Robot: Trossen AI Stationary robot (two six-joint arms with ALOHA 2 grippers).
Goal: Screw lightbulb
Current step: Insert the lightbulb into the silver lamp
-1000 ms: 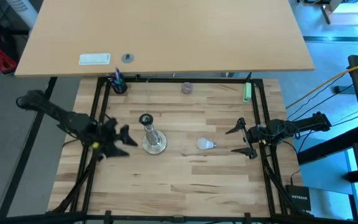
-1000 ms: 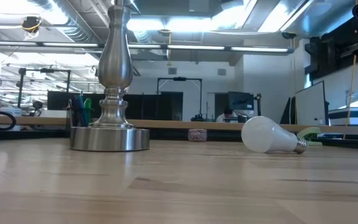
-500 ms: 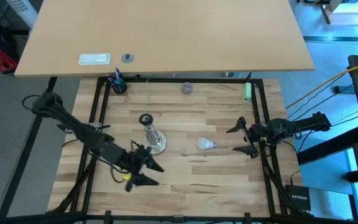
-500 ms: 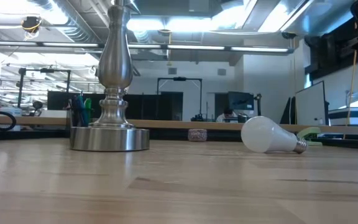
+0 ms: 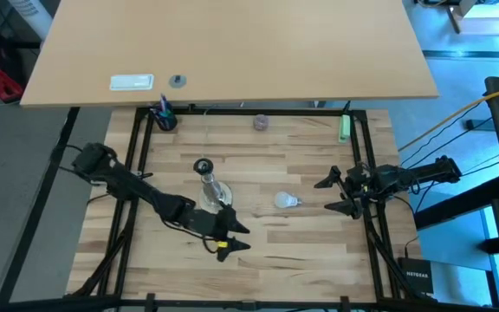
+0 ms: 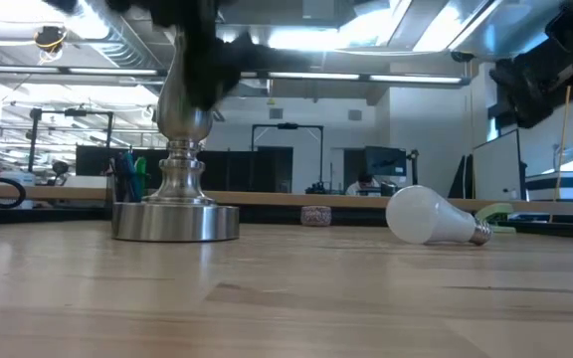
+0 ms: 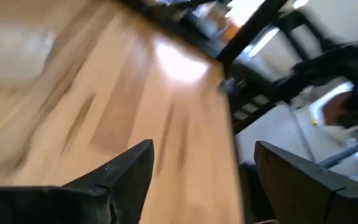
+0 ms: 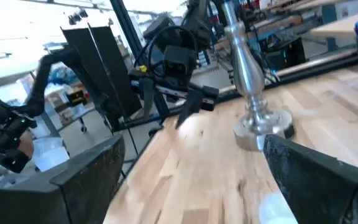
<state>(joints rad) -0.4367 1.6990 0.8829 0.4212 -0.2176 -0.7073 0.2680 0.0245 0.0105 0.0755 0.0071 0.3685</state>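
Note:
The white frosted lightbulb (image 5: 287, 201) lies on its side on the wooden table, right of the silvery stand (image 5: 210, 196), threaded base pointing right; it also shows in the low view (image 6: 428, 216). The stand rests upright on its round base (image 6: 175, 222), dark socket (image 5: 202, 166) on top. My left gripper (image 5: 237, 237) is open and empty above the table, just near-right of the stand. In its wrist view (image 7: 197, 168) bare wood and the table's black-framed edge show between the fingers. My right gripper (image 5: 336, 192) is open and empty, right of the bulb, pointing at it.
A small purplish-grey round object (image 5: 260, 122), a green item (image 5: 343, 130) and a dark cup of pens (image 5: 165, 118) stand along the table's far edge. A black frame (image 5: 249, 109) rims the table. Bare wood lies toward the near edge (image 5: 275, 269).
My left gripper has swung from the left of the stand toward the table's near edge and then right, ending just near-right of the stand, still open. The bulb and stand have stayed where they were.

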